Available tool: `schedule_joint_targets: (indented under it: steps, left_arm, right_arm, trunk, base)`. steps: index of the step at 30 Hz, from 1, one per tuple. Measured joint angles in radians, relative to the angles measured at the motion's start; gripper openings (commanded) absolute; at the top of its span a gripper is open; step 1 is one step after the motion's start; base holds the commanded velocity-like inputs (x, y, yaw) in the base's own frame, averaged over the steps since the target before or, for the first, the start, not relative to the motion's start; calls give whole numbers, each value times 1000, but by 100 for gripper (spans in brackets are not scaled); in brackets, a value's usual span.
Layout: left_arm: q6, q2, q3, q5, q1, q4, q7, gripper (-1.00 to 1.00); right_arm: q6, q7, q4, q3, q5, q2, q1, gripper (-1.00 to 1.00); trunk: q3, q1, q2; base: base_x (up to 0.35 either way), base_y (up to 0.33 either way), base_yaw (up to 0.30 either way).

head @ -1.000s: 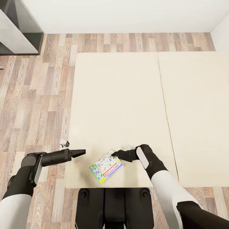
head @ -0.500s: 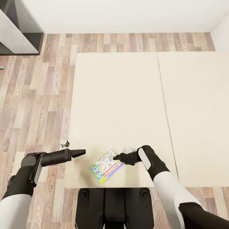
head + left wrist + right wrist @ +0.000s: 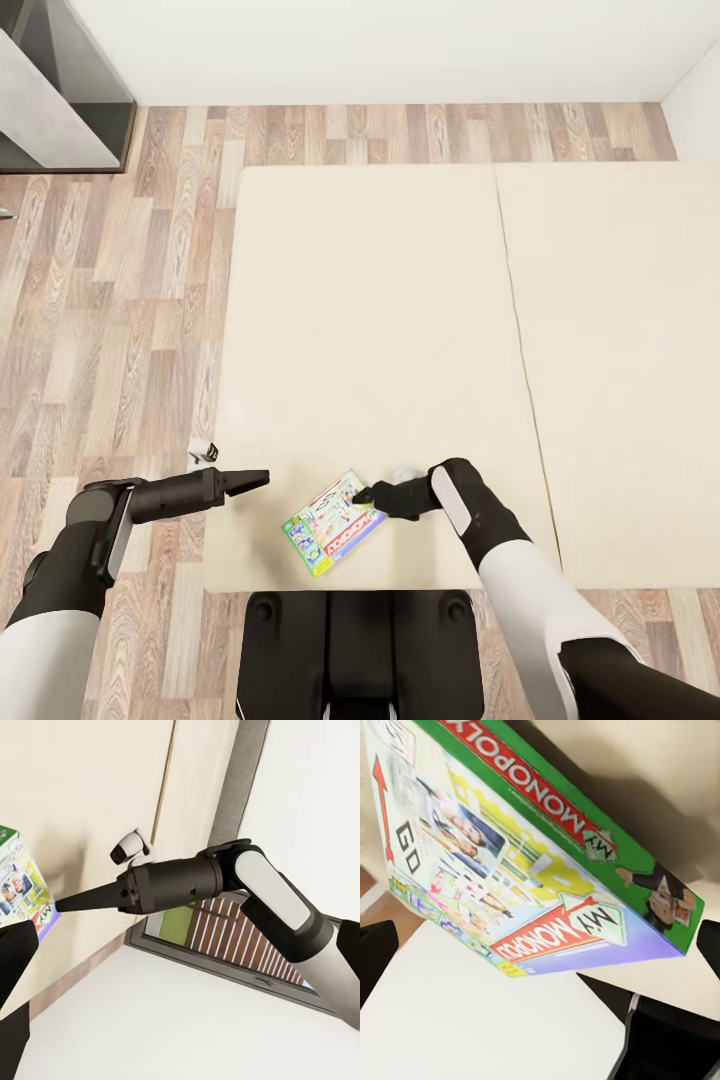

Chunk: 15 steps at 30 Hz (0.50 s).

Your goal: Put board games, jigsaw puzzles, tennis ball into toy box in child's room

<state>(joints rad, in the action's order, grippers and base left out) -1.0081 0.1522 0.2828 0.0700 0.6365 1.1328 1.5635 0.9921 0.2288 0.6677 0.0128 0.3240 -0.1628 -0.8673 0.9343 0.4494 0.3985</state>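
Cream bed [image 3: 400, 300] on plank floor [image 3: 120, 300], board game [image 3: 335, 523] seemingly near its edge

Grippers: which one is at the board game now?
The right gripper. Its tips sit at the board game's far right edge near the bed's front, while the left gripper hangs apart, off to the box's left.

Right arm over the bed, seen side-on

Right end effector [image 3: 64, 902] tapers to a closed-looking point near the board game [image 3: 21, 889]; cream bed [image 3: 82, 787] behind; small white-black gadget [image 3: 129, 847] beside the arm.
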Motion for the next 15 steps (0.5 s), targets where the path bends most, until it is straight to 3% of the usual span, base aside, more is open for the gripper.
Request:
schedule_joint_targets:
  steps: [15]
  left_arm:
    - [0,0,0,1,0,0,0,100]
  right_arm:
    - [-42,5,-1,2,8,-6,1,100]
  trunk:
    - [0,0,0]
  base:
    - [0,0,0]
